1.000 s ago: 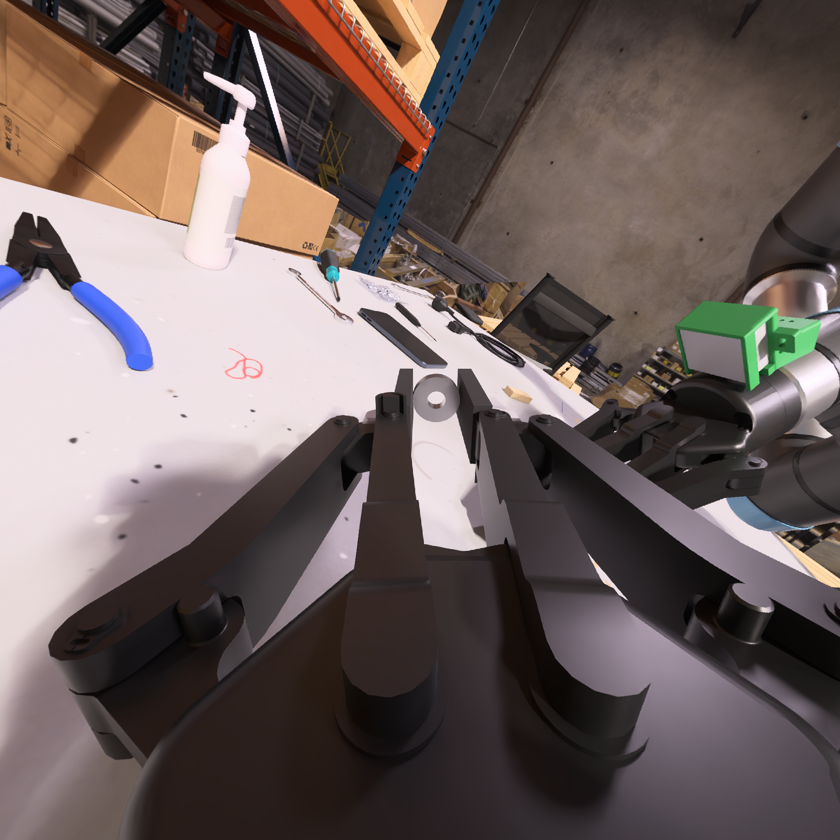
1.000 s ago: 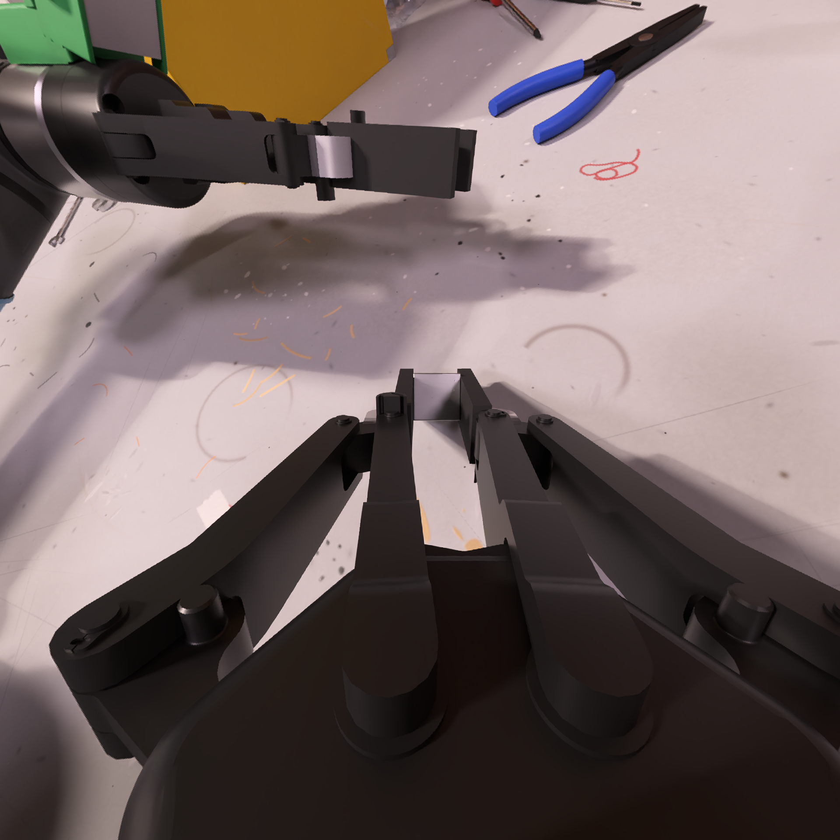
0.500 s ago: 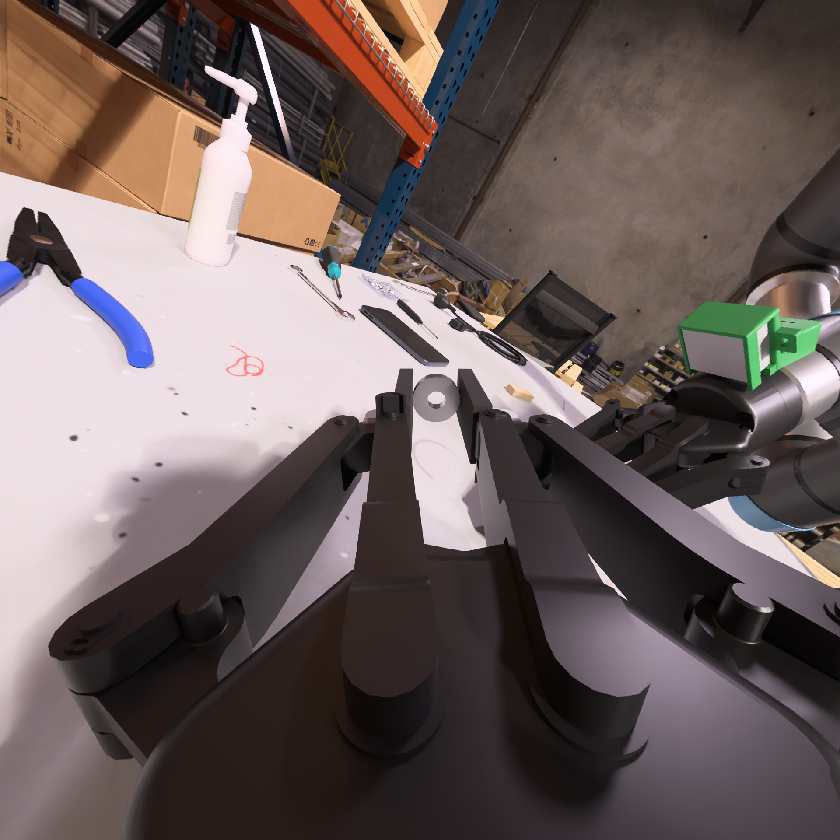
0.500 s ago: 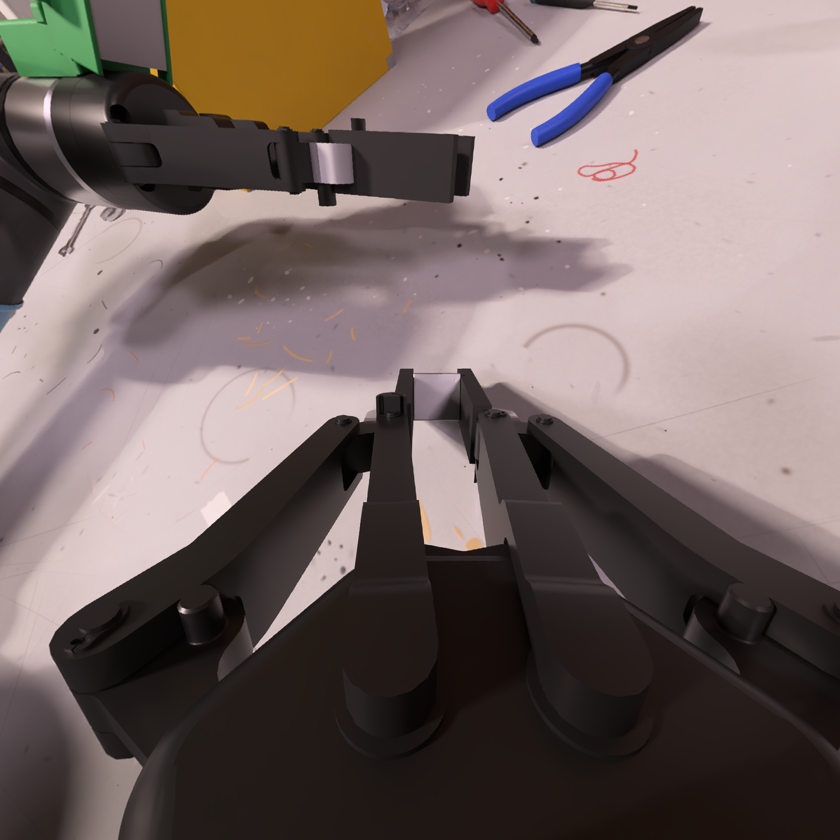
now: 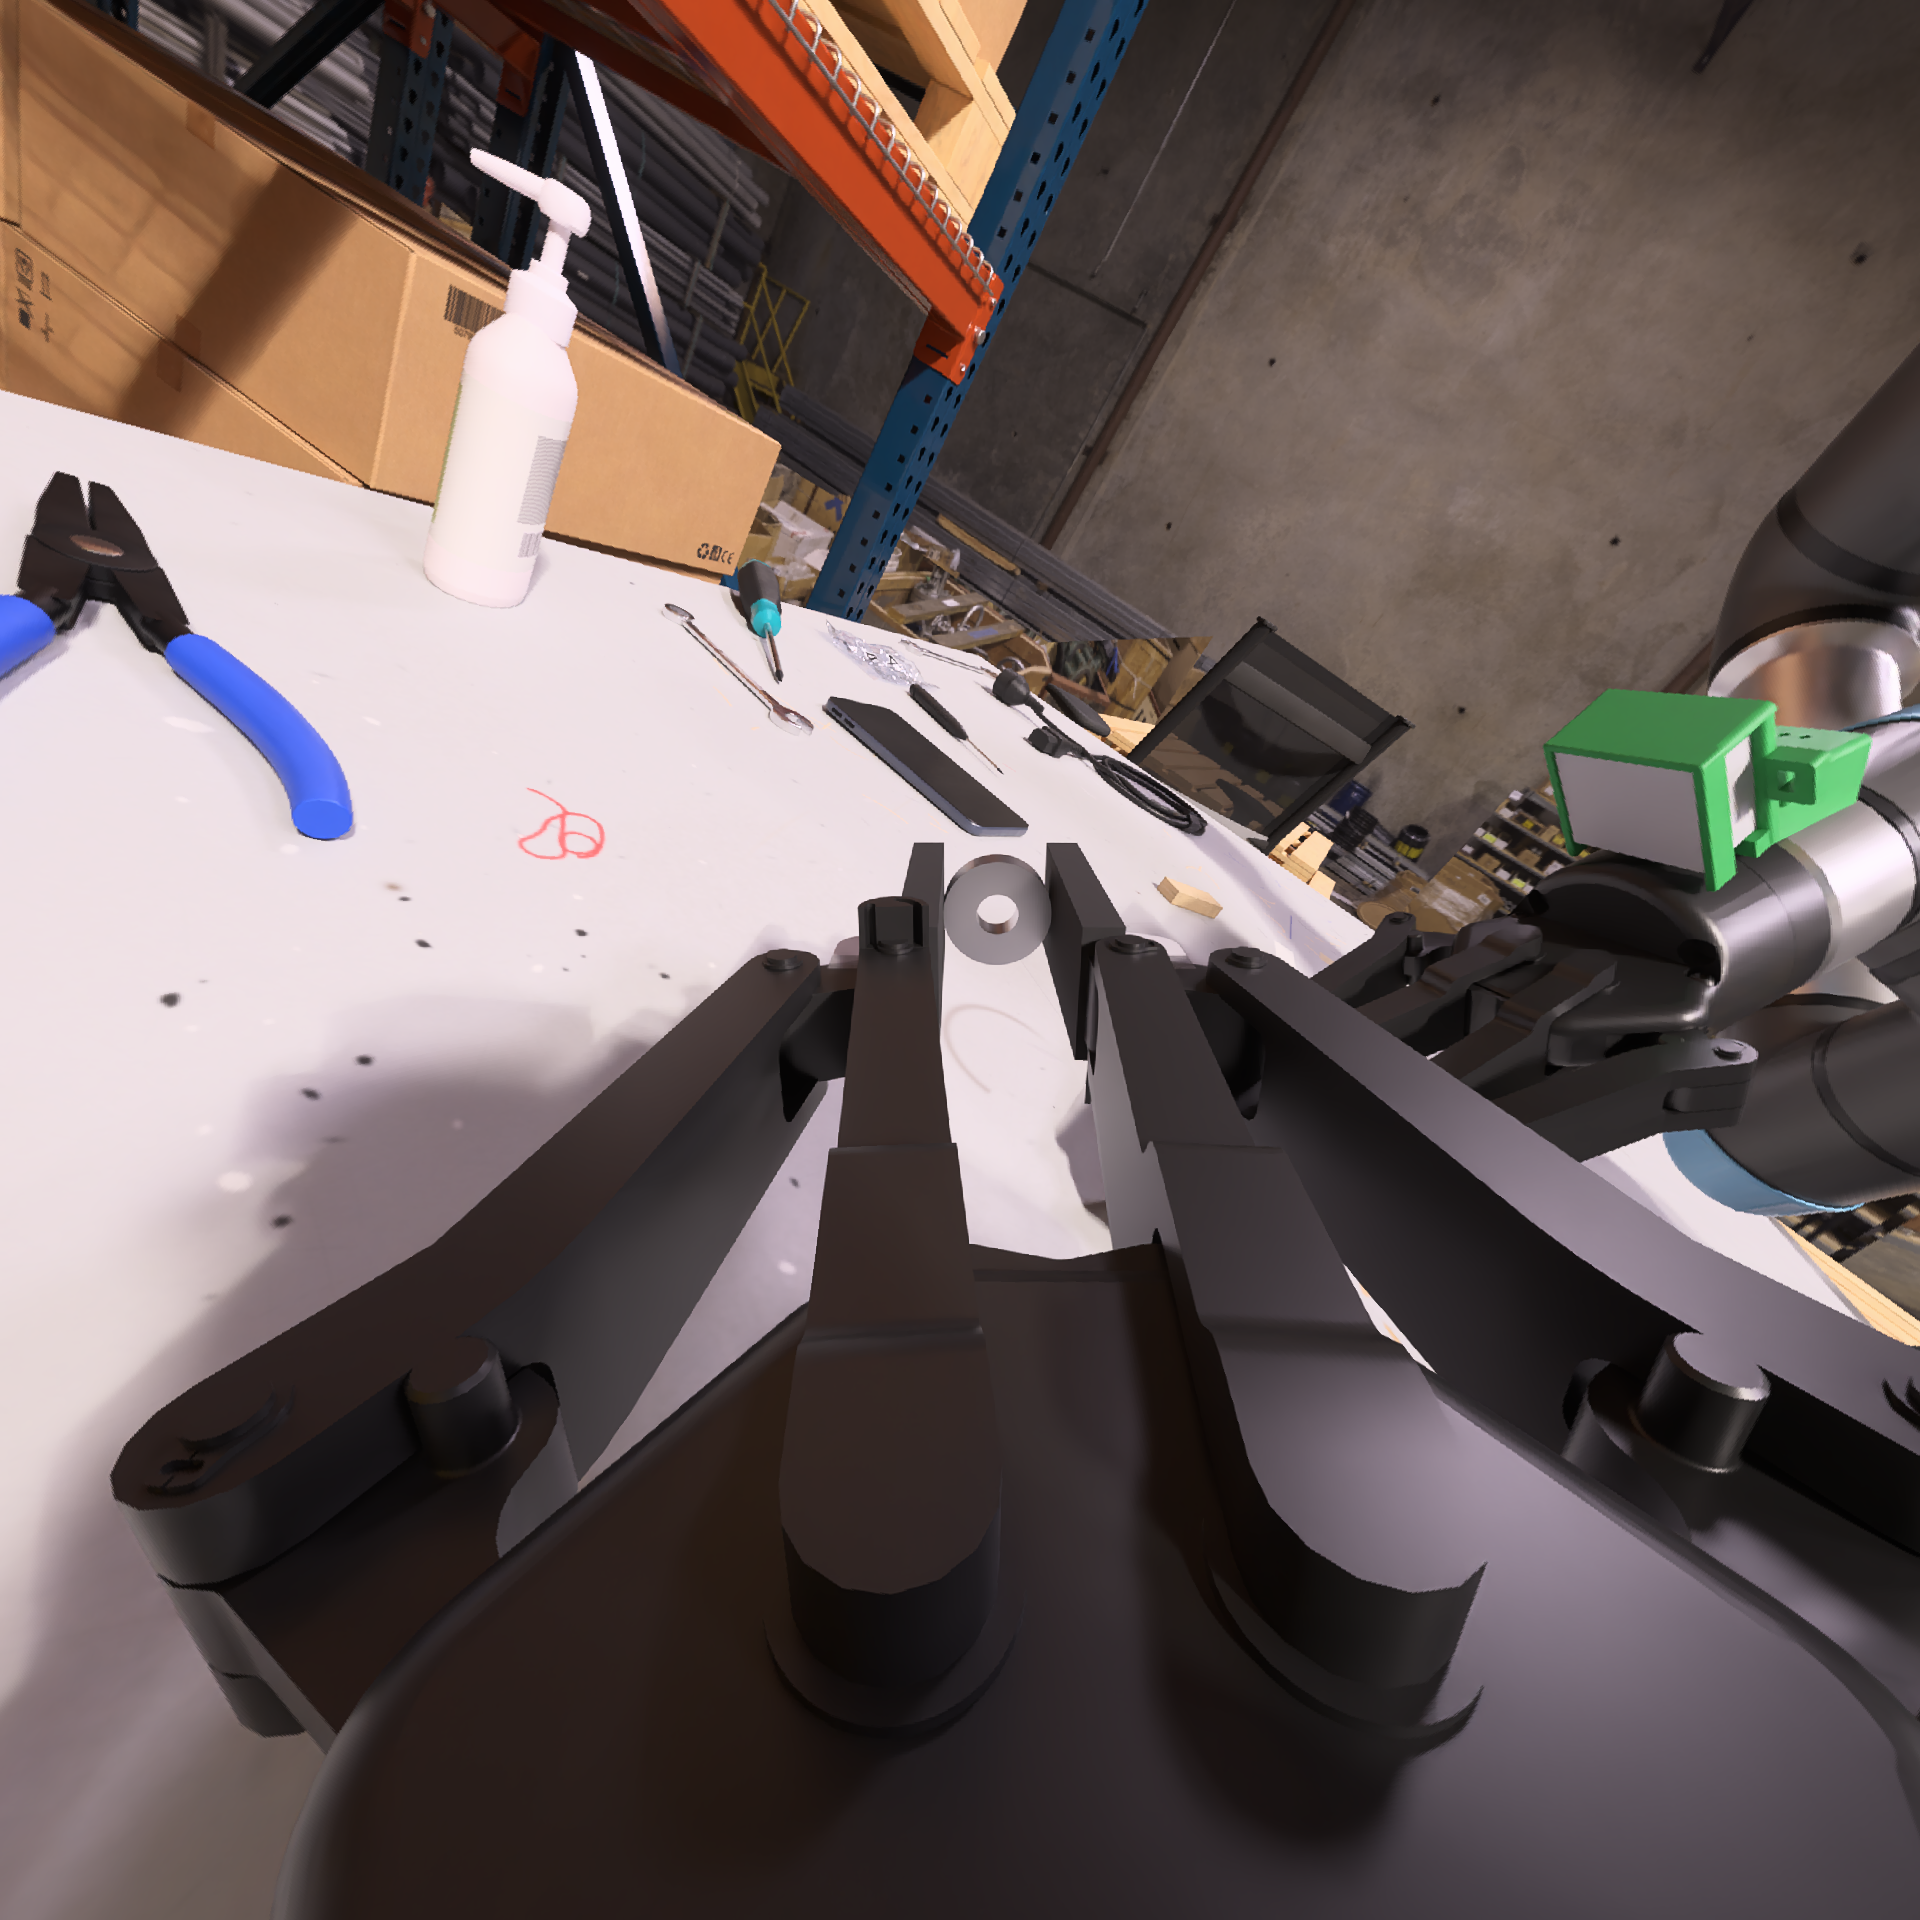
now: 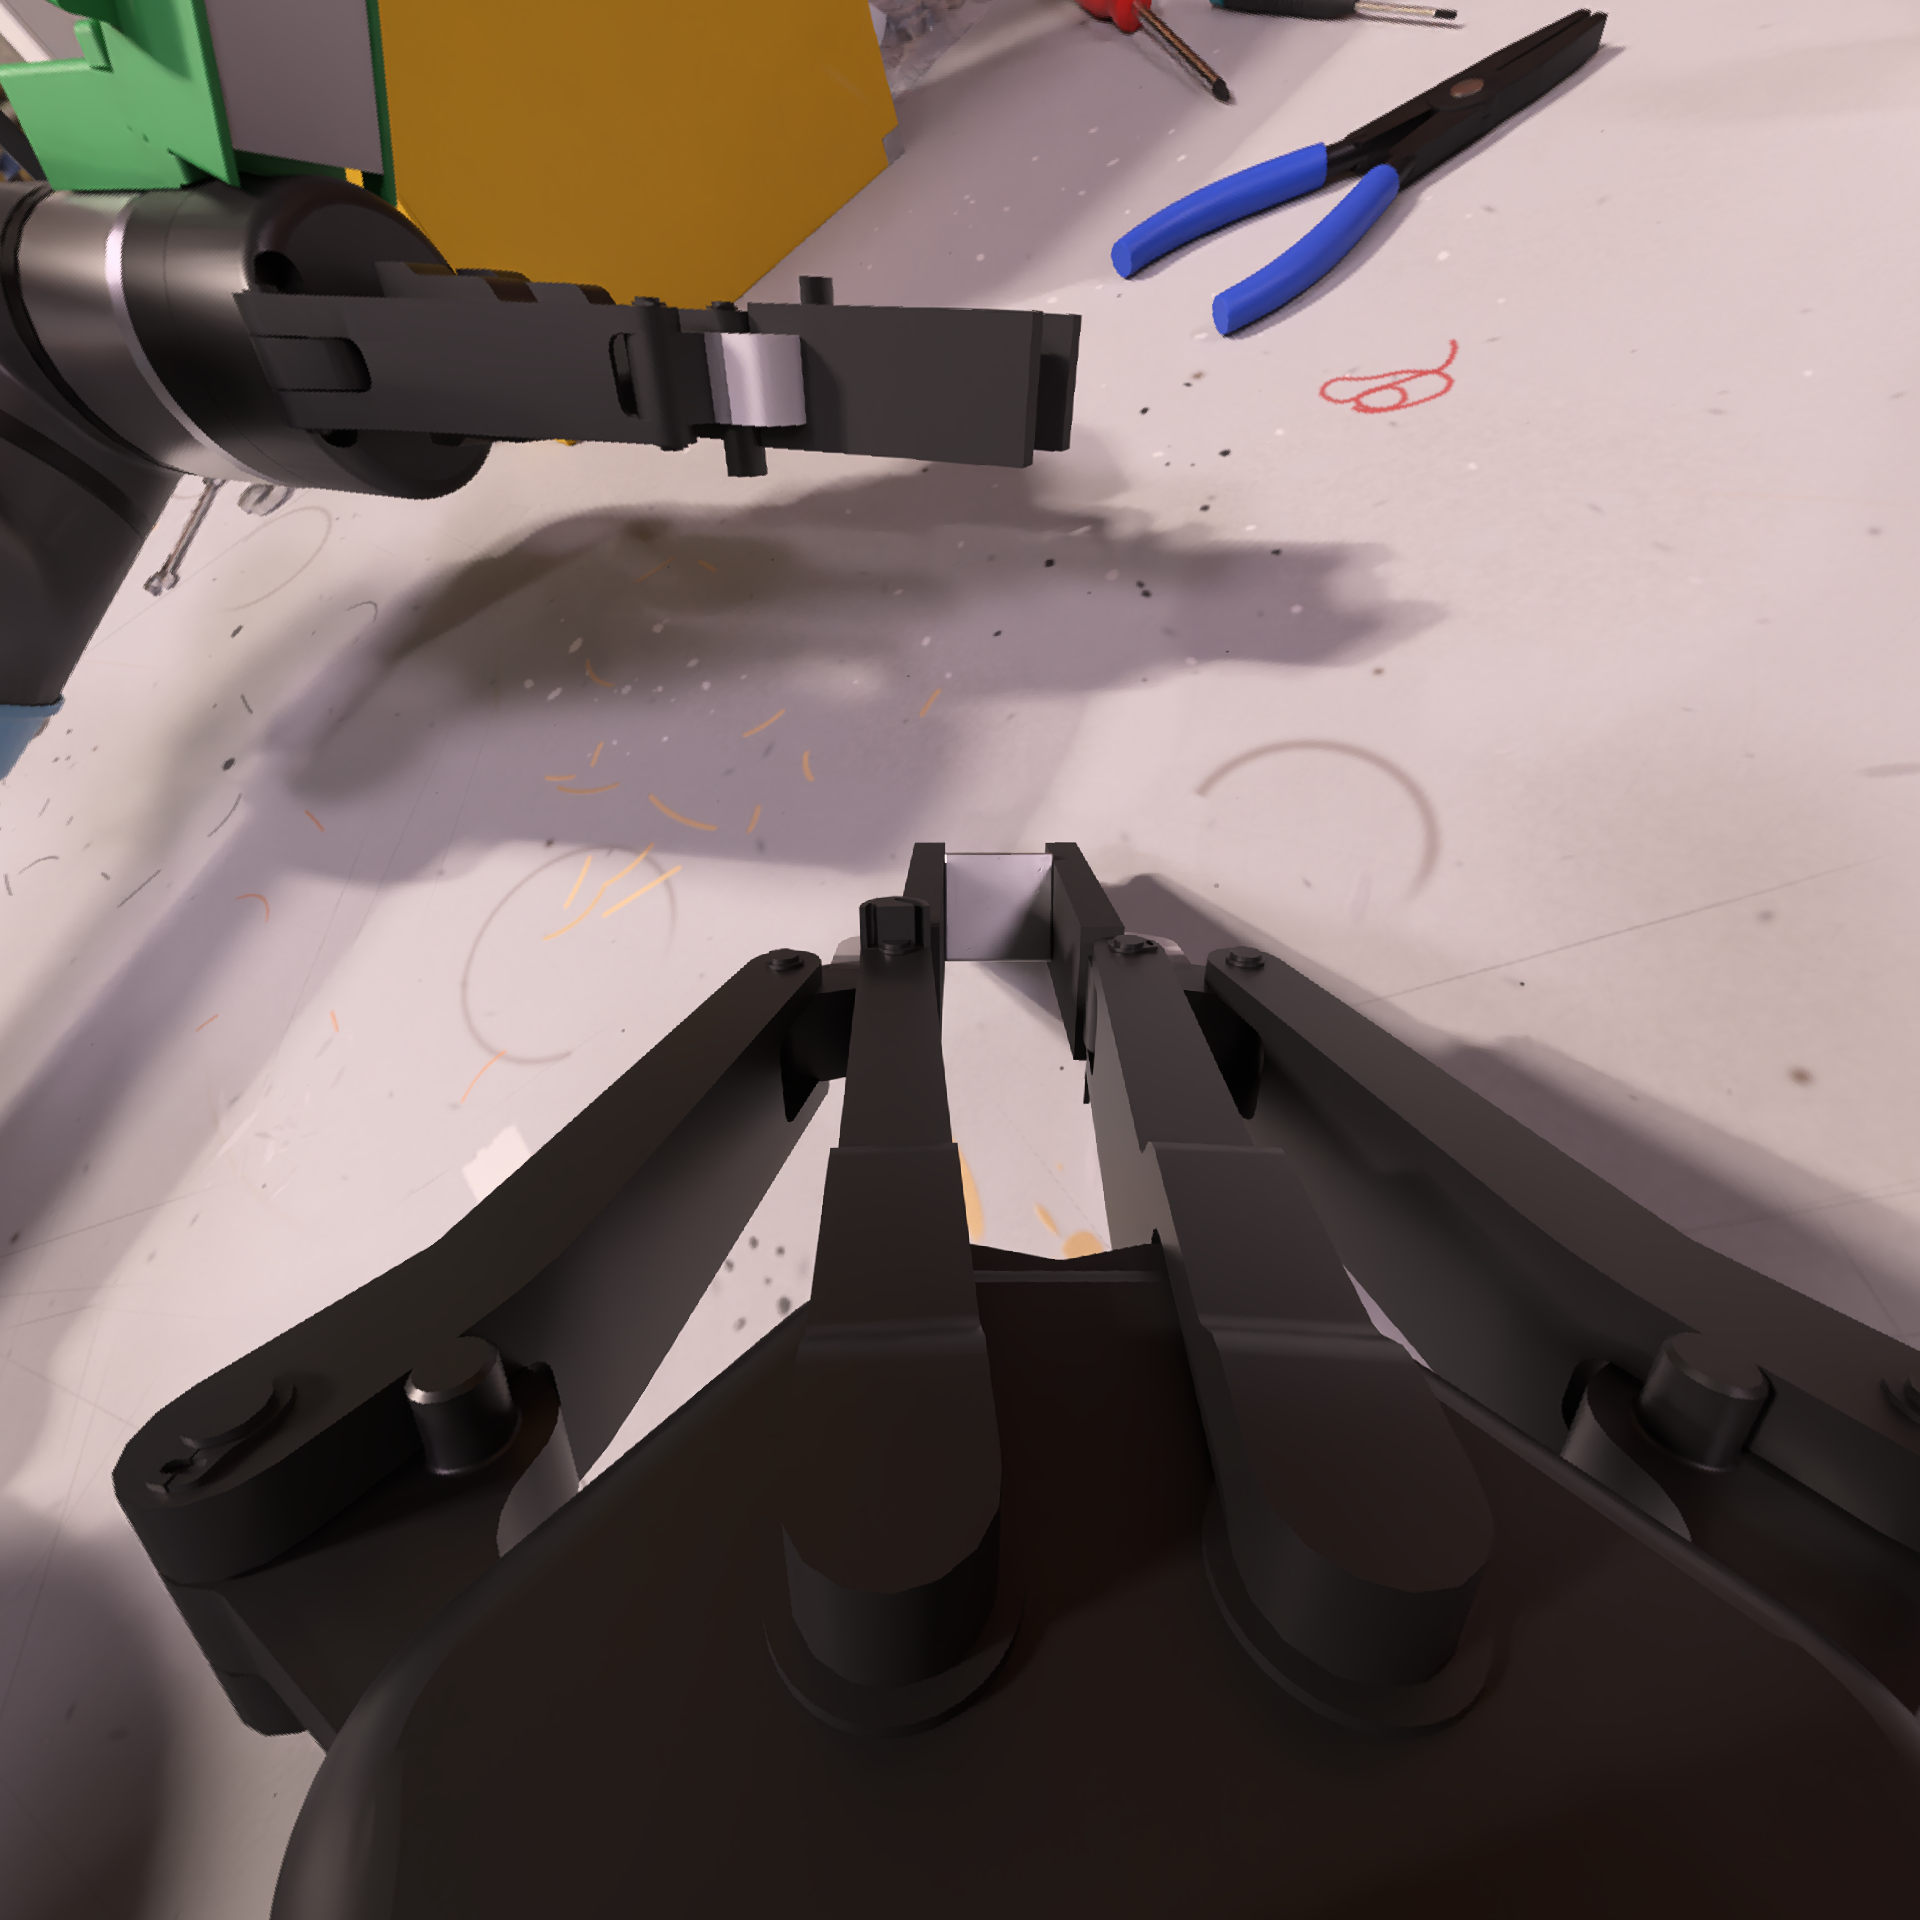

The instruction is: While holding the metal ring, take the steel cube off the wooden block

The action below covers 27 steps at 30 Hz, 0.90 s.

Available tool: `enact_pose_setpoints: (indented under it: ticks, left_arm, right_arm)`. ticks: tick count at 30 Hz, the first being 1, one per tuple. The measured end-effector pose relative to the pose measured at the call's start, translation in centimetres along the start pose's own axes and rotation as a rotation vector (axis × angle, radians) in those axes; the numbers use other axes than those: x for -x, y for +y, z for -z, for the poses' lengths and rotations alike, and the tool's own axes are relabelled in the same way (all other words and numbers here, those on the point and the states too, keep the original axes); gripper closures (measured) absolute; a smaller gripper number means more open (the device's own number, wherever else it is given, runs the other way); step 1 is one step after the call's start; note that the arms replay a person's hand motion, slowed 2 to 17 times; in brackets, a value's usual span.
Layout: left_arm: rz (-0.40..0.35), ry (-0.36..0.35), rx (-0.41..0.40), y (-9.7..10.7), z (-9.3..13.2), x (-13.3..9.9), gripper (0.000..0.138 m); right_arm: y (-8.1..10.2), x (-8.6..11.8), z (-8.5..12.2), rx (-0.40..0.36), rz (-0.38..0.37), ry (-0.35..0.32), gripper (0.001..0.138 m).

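We see the left gripper, jaws narrowed onto the ring, right gripper, jaws clamping the cube, both above the tabletop

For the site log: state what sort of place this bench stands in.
Most likely a warehouse or industrial workshop. Behind the white worktable rise pallet racking with orange beams and blue uprights, stacked cardboard boxes and a bare concrete wall. Blue-handled pliers and a wrench lie on the table.

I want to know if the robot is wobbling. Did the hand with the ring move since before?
Hardly. In the right wrist view the left gripper holding the metal ring has stayed left of the red scribble.
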State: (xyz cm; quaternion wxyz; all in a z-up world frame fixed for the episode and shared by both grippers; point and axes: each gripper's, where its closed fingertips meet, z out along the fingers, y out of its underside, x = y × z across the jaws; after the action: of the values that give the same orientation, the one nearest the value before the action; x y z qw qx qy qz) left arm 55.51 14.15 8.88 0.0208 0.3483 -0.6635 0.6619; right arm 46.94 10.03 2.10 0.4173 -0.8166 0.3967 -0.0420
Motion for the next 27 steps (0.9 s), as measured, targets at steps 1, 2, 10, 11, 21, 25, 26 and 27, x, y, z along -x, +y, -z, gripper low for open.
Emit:
enact_pose_setpoints:
  ticks: [1, 2, 10, 11, 21, 25, 26, 27]
  left_arm:
    - [0.0, 0.0, 0.001, 0.01, -0.01, 0.0, 0.113]
    - [0.0, 0.0, 0.001, 0.02, -0.01, 0.0, 0.113]
    - [-0.002, 0.0, 0.003, 0.04, -0.04, -0.01, 0.113]
    - [-0.002, 0.0, 0.003, 0.04, -0.03, -0.01, 0.113]
    - [0.001, -0.001, 0.001, 0.01, -0.01, 0.02, 0.113]
    - [0.0, -0.001, 0.002, 0.03, -0.03, 0.02, 0.113]
    - [0.0, -0.001, 0.003, 0.03, -0.03, 0.02, 0.113]
    - [0.0, -0.001, 0.003, 0.03, -0.04, 0.02, 0.113]
  right_arm:
    - [0.0, 0.0, 0.0, 0.0, 0.0, 0.0, 0.114]
    - [-0.01, -0.01, 0.01, -0.001, -0.001, 0.001, 0.114]
    - [-0.05, -0.05, 0.09, -0.009, -0.004, 0.003, 0.114]
    - [-0.06, -0.05, 0.1, -0.01, -0.004, 0.003, 0.114]
    - [-0.08, -0.05, 0.08, -0.01, -0.007, -0.001, 0.114]
    - [-0.08, -0.04, 0.08, -0.01, -0.006, -0.002, 0.114]
    - [-0.09, -0.03, 0.09, -0.01, -0.005, -0.002, 0.114]
    - [-0.09, -0.03, 0.09, -0.011, -0.005, -0.002, 0.114]
